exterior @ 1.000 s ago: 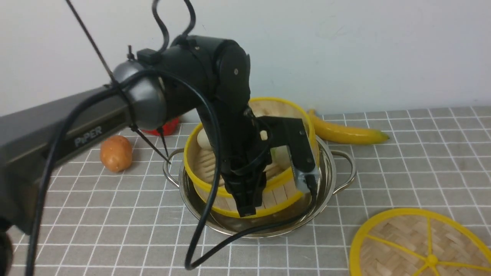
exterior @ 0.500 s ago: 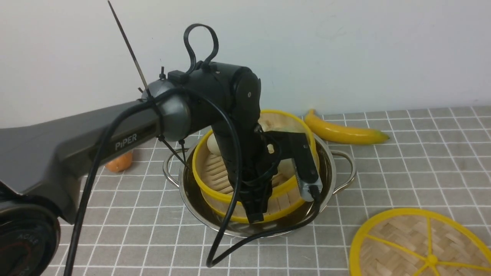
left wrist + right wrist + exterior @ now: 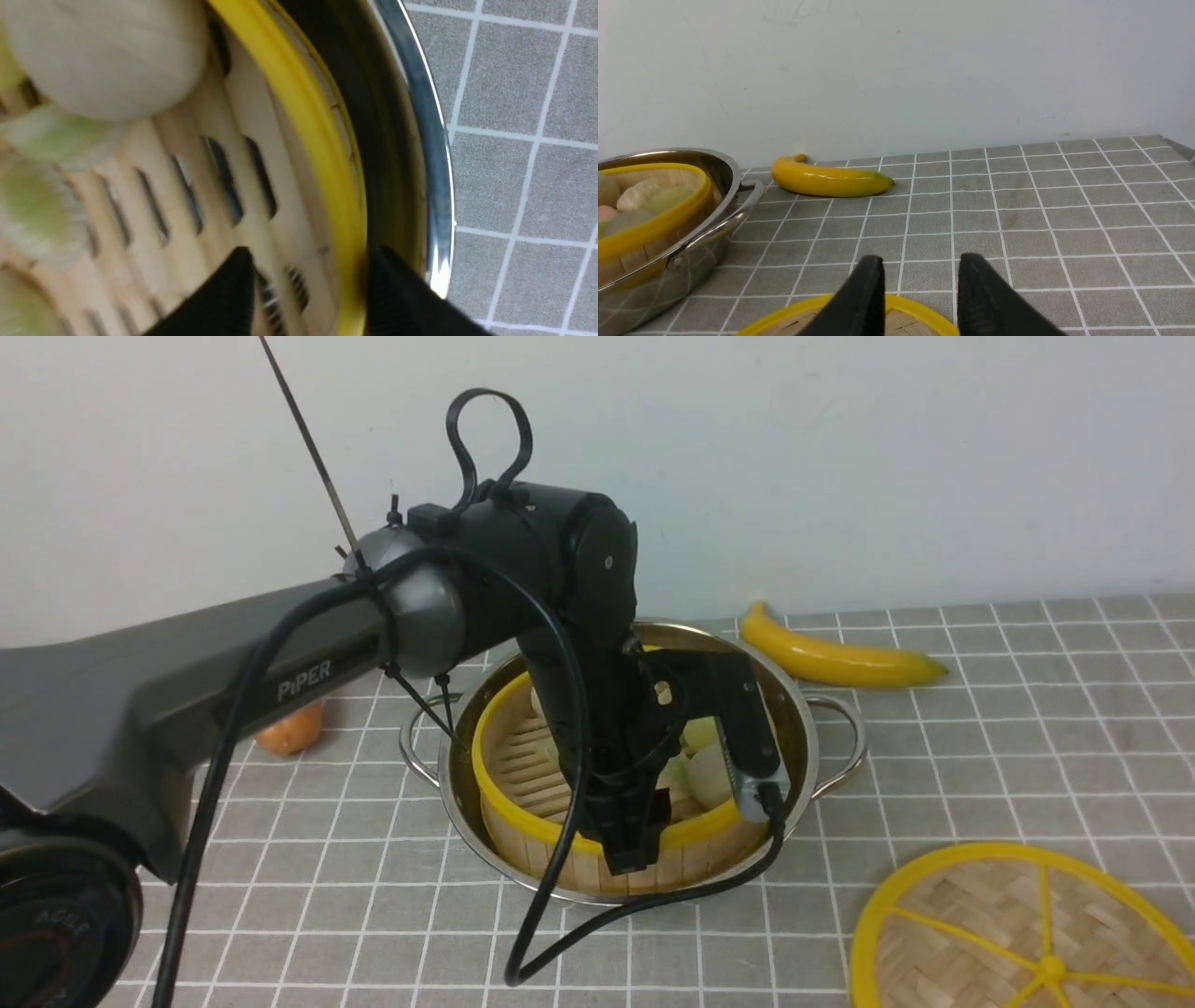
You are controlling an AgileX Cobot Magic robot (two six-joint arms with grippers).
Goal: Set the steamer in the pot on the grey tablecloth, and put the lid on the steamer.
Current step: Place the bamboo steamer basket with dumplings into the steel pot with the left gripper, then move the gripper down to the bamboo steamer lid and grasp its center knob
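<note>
Left gripper [image 3: 311, 261] is held parted, unclamped, astride the wall of the round yellow-rimmed bamboo steamer [image 3: 527, 775], seated in the steel pot [image 3: 789, 719] on the grey gridded tablecloth [image 3: 1027, 728]. Right of the pot, the flat woven lid [image 3: 980, 933] lies ahead of and below the spread, empty right gripper [image 3: 917, 263].

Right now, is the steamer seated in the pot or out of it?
In. The steamer sits inside the pot, its yellow rim ringed by the steel rim; the lid is not on it.
</note>
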